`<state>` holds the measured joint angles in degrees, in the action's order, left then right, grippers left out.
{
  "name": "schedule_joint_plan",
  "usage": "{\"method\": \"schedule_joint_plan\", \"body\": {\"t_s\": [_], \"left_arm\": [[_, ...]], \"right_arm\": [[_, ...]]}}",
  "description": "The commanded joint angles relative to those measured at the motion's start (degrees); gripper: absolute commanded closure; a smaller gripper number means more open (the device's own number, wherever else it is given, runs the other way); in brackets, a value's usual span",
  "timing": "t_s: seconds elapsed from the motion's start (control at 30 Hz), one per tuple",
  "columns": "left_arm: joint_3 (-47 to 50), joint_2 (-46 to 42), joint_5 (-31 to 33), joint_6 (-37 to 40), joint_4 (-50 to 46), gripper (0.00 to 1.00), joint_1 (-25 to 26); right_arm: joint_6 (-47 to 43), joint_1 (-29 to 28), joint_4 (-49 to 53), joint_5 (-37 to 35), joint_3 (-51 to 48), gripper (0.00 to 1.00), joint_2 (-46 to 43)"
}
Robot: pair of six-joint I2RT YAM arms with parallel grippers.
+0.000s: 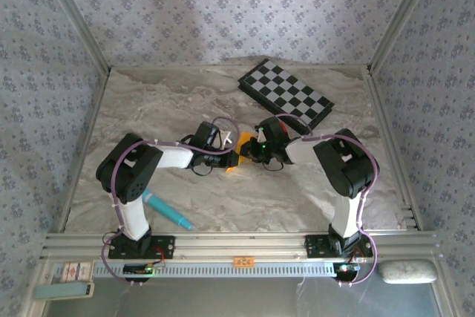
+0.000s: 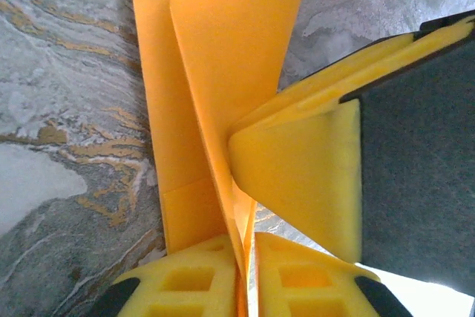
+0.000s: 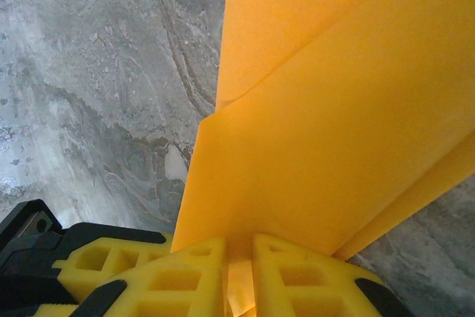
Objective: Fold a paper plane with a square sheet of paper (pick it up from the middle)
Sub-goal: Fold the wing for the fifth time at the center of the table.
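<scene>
Your half-folded paper plane [image 1: 239, 157] sits mid-frame in the top view, over the tabletop [image 1: 185, 102], between both arms. The left gripper [image 2: 247, 241], not yet closed around its edge, and the right gripper [image 3: 239, 246], pinching it, are on opposite sides, equally near. Its creased length runs up-frame, straight ahead of each.

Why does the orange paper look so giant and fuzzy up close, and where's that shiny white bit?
Left wrist view: the folded orange-yellow paper sits very near the lens, so its closest edges blur; white glare washes out the bottom right corner. Right wrist view: even light, the grey marbled table sharper. Top view: soft light, faint shadows.
</scene>
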<state>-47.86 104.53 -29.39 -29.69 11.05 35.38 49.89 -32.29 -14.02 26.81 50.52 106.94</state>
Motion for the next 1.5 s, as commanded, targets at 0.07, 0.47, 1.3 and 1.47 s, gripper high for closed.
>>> {"method": "schedule_joint_plan", "body": {"t_s": [0.07,0.47,1.3,1.47], "left_arm": [[2.1,-1.8,2.8,-0.4,-9.4,0.82,-0.1],[1.2,-7.1,1.8,-2.7,-15.4,0.78,-1.2],[-2.0,-14.5,3.4,-6.7,-17.1,0.77,-1.8],[-3.2,-11.6,1.7,-8.2,-15.5,0.81,-0.2]], "right_arm": [[-1.4,-0.2,3.3,-0.9,1.1,0.82,1.4],[-2.2,-0.5,3.1,-0.2,1.4,0.82,1.1],[-2.7,-0.8,4.4,-0.4,1.6,0.83,1.2],[-2.7,-0.9,4.6,-0.4,1.8,0.83,1.3]]}}
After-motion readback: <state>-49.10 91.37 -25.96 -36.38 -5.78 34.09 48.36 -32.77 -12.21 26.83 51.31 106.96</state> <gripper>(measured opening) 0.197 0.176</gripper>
